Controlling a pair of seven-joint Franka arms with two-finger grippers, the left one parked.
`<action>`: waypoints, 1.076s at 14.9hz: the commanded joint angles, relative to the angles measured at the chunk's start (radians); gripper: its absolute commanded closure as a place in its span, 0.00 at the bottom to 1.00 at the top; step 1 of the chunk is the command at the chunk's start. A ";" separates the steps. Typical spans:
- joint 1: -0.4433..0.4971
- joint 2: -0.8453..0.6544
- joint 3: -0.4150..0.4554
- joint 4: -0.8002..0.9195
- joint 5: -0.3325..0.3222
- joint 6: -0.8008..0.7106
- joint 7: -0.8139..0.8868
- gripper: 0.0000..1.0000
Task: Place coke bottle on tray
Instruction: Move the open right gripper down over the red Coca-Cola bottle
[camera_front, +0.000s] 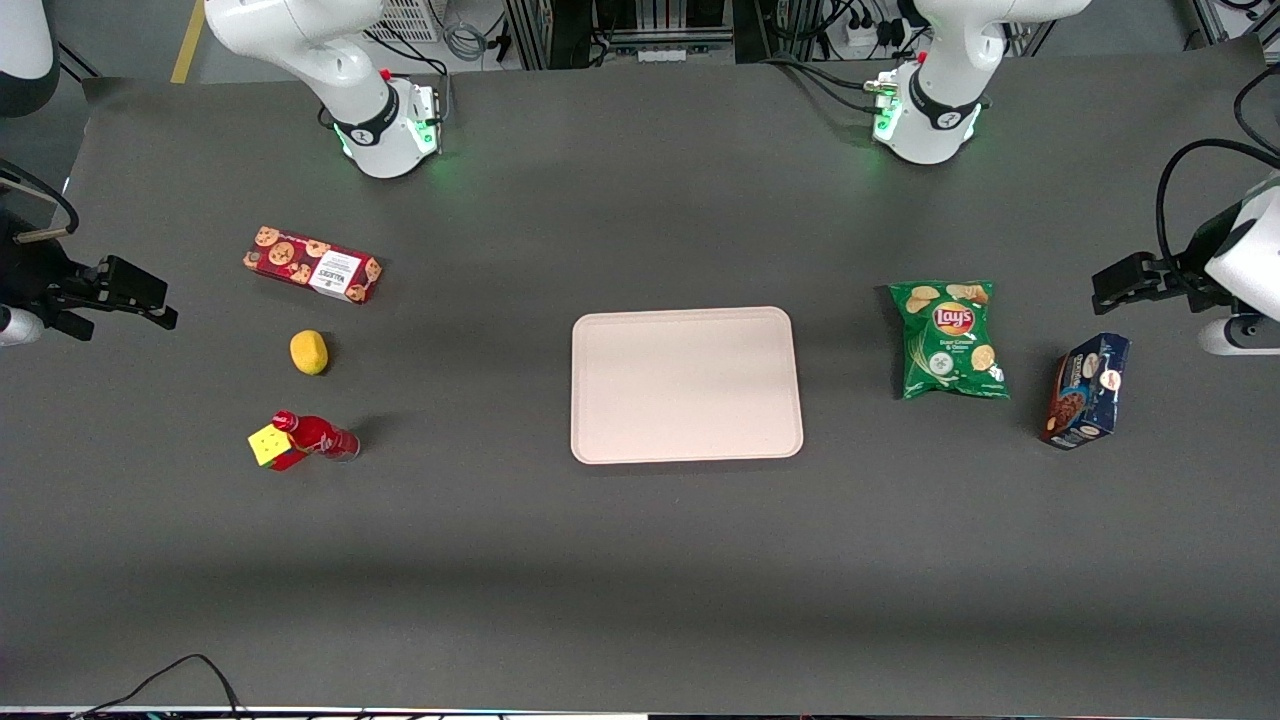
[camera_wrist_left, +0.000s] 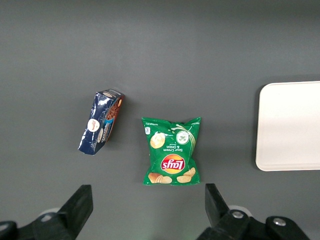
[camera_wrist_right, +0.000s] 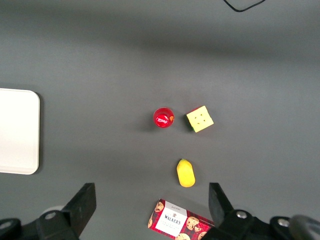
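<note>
End effector (camera_wrist_right: 152, 210) of the working arm hangs high above the worktop (camera_front: 640, 560) with its fingers (camera_wrist_right: 82, 202) spread wide and nothing between them, looking straight down on the bottle group.

Landmark is the tray (camera_front: 686, 385), which lies flat at mid-worktop with nothing on it and bare grey surface on all four sides.

Toward the working arm's end from the tray, well apart from it, the coke bottle (camera_front: 318, 436) stands upright, red cap up, white script showing on its red label. A cube (camera_front: 271, 446) with yellow, green and red faces sits just beside it, a small gap between them. A yellow lemon-like fruit (camera_front: 309, 352) lies farther from the front camera than the bottle, and farther again a red cookie box (camera_front: 313, 264) whose white label reads "Walkers".

Toward the parked arm's end from the tray lies a green chip bag (camera_front: 950, 340) marked "Lay's", sour cream and onion; still nearer that end stands a dark blue cookie box (camera_front: 1086, 390), its print too small to read.

Open worktop runs unbroken between bottle and tray.
</note>
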 joint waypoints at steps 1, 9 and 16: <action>0.008 0.013 -0.006 0.029 -0.016 -0.029 0.018 0.00; 0.014 0.059 -0.003 -0.032 -0.016 -0.002 0.008 0.00; 0.014 0.092 -0.003 -0.257 -0.017 0.306 -0.011 0.00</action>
